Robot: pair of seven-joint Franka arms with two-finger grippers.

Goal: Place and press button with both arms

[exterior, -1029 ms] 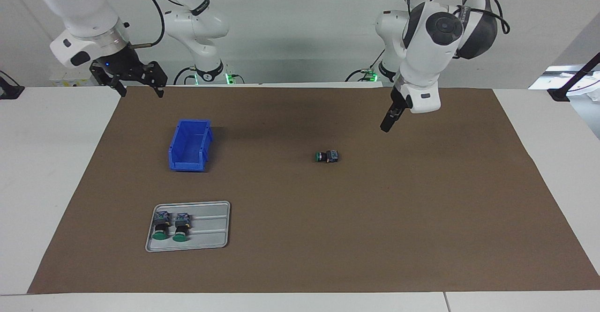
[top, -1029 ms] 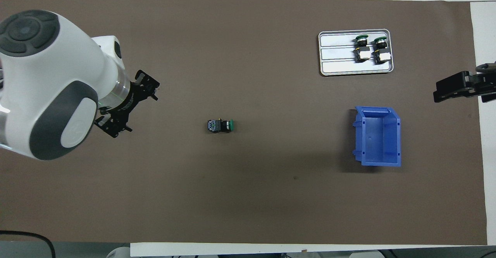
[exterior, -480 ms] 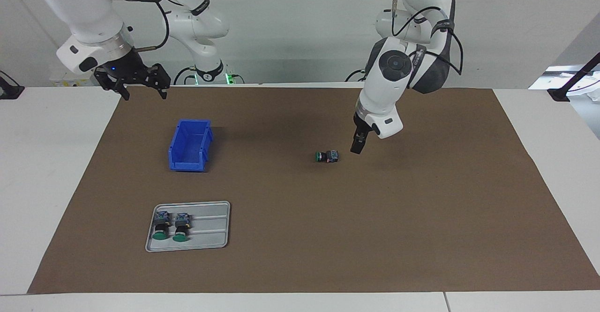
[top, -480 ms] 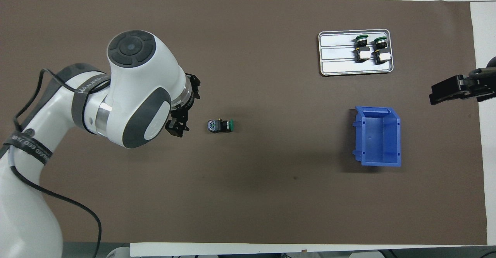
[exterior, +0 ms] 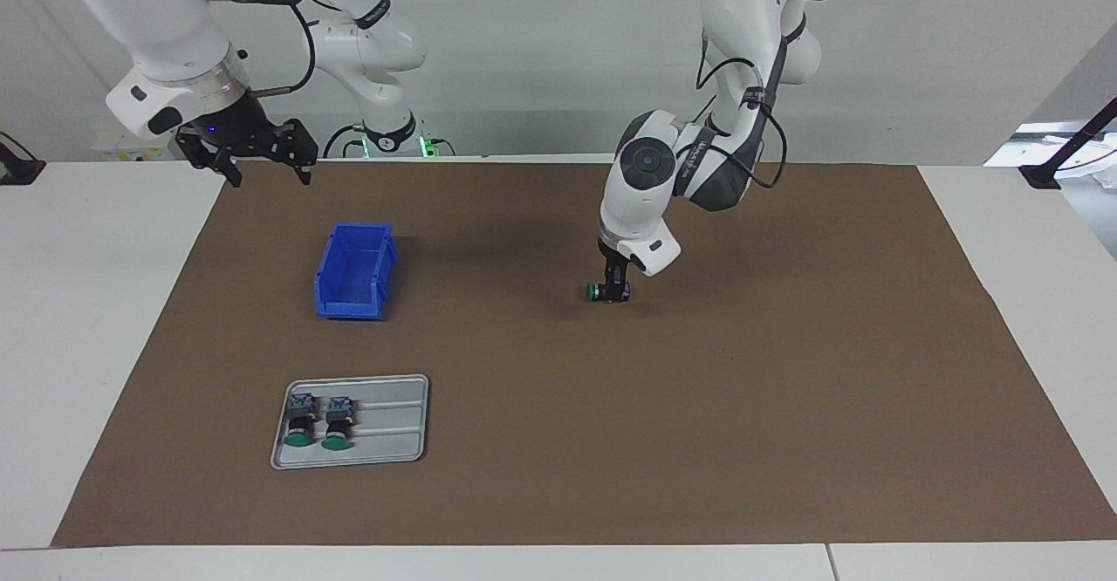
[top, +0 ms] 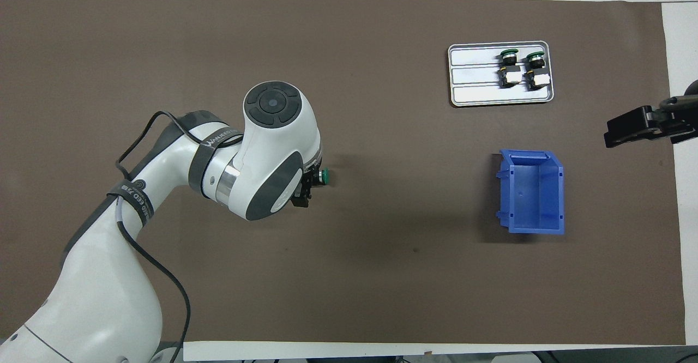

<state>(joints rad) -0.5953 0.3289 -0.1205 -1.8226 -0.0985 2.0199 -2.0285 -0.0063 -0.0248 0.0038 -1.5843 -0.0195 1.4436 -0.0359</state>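
The button (exterior: pixel 594 291) lies on its side in the middle of the brown mat, its green cap (top: pixel 325 176) pointing toward the right arm's end. My left gripper (exterior: pixel 617 289) has come down to just above it, open. In the overhead view the left gripper (top: pixel 305 188) and wrist hide everything but the cap. My right gripper (exterior: pixel 258 160) hangs open and empty over the mat's corner by the robots, above the blue bin's end of the table, where the right arm waits. The overhead view shows the right gripper (top: pixel 619 131) at the frame's edge.
A blue plastic bin (exterior: pixel 353 271) (top: pixel 531 191) stands open toward the right arm's end. Farther from the robots, a grey metal tray (exterior: pixel 393 424) (top: pixel 474 79) holds two more green-capped buttons (exterior: pixel 318 420) side by side.
The left arm swung in and lowered its gripper from beside the button to just above it. The right gripper barely shifted. The button has stayed in place.
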